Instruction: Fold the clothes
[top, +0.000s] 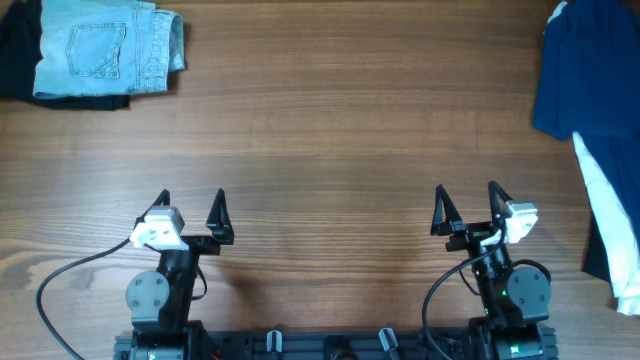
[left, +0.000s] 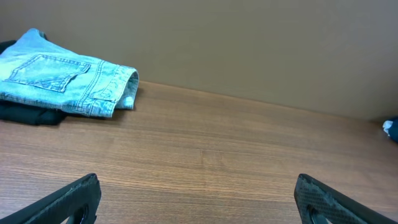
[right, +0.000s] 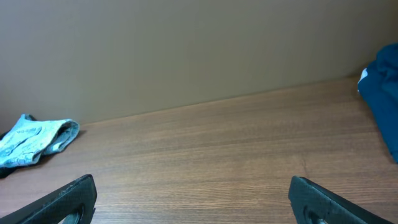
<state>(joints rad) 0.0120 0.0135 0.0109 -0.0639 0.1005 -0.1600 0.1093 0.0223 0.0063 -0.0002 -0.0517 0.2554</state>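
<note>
The bare brown wooden tabletop (top: 320, 130) is lying open across the whole middle of the frame, offering wide passage. In the upper left corner, folded pale-blue denim shorts (top: 95, 45) atop a black garment (top: 12, 60) are blocking the way. A navy cloth (top: 590, 70) and a white cloth (top: 603, 205) are crowding the right edge.

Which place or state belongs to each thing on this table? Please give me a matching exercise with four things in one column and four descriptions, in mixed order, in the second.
Things
1. denim shorts
2. navy garment
3. white garment
4. left gripper

Places or states
A. right edge, closer to the robot
B. far left corner, folded, lying on a black garment
C. near side, open, holding nothing
D. far right corner

Pairs: 1-B, 2-D, 3-A, 4-C
</note>
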